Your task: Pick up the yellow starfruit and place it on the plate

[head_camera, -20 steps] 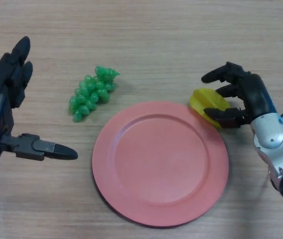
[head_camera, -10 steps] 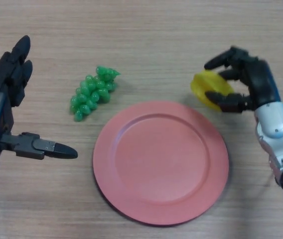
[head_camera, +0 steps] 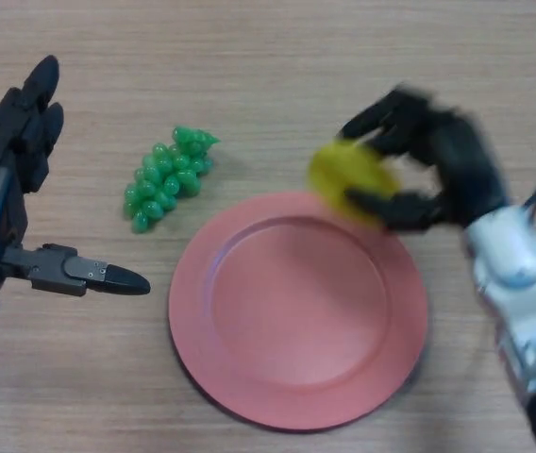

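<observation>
The yellow starfruit [head_camera: 343,176] is held in my right hand [head_camera: 443,168], with fingers on its far side and the thumb on its near side. It hangs above the far right rim of the red plate [head_camera: 296,311], lifted off the table. My left hand [head_camera: 8,189] is open at the left edge, fingers straight up and thumb pointing right, holding nothing.
A bunch of green grapes [head_camera: 164,176] lies on the wooden table to the far left of the plate, between the plate and my left hand.
My right hand has lifted the starfruit off the table and carried it left, from beside the plate's right rim to above its far right edge.
</observation>
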Controlling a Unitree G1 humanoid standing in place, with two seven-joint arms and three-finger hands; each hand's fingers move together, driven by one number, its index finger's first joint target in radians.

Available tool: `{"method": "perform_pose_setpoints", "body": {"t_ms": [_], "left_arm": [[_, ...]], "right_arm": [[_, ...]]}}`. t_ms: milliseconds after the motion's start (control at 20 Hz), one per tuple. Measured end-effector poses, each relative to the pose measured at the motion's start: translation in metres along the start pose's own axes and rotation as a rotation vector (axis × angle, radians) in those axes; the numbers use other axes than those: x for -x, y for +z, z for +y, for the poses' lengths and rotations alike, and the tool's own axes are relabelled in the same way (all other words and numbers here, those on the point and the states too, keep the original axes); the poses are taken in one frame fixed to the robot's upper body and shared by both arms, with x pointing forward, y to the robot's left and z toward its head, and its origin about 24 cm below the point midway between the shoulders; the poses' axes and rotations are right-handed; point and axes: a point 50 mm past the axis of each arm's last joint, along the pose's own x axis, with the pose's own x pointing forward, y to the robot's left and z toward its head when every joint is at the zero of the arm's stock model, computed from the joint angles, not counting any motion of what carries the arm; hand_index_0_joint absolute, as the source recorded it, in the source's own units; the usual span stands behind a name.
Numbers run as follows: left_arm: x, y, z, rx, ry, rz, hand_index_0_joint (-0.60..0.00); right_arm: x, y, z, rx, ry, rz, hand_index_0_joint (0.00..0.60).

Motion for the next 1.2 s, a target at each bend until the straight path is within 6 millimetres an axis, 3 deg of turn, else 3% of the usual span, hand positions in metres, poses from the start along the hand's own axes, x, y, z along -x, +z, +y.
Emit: {"method": "perform_pose_setpoints", "body": {"t_ms": [150, 350, 500, 550, 600, 650, 700, 750, 800, 900, 1200], "left_arm": [[0.0, 0.002, -0.001, 0.001, 0.0, -0.01, 0.0], [0.0, 0.012, -0.004, 0.005, -0.005, -0.054, 0.0], [0.003, 0.014, -0.009, 0.036, -0.01, -0.069, 0.0], [0.003, 0.015, -0.01, 0.035, -0.016, -0.071, 0.0], [0.003, 0.016, -0.012, 0.036, -0.023, -0.075, 0.0], [0.003, 0.019, -0.014, 0.035, -0.031, -0.088, 0.0], [0.003, 0.02, -0.014, 0.034, -0.032, -0.09, 0.0], [0.003, 0.02, -0.014, 0.034, -0.032, -0.09, 0.0], [0.003, 0.022, -0.014, 0.034, -0.033, -0.09, 0.0], [0.005, 0.027, -0.015, 0.031, -0.036, -0.108, 0.0], [0.009, 0.028, -0.018, 0.042, -0.046, -0.106, 0.0]], "right_arm": [[0.015, 0.005, 0.027, -0.011, 0.102, -0.002, 0.6], [0.039, -0.019, 0.055, -0.025, 0.264, 0.099, 0.6], [0.051, -0.026, 0.061, -0.113, 0.314, 0.179, 0.6], [0.052, -0.026, 0.061, -0.114, 0.318, 0.182, 0.55], [0.052, -0.026, 0.061, -0.115, 0.315, 0.183, 0.45], [0.051, -0.026, 0.06, -0.114, 0.311, 0.182, 0.3], [0.051, -0.026, 0.06, -0.113, 0.31, 0.181, 0.2], [0.051, -0.025, 0.059, -0.108, 0.306, 0.174, 0.057], [0.049, -0.024, 0.058, -0.101, 0.294, 0.165, 0.0], [0.045, -0.018, 0.046, -0.035, 0.23, 0.127, 0.0], [0.047, 0.021, -0.001, -0.047, 0.05, -0.005, 0.0]]}}
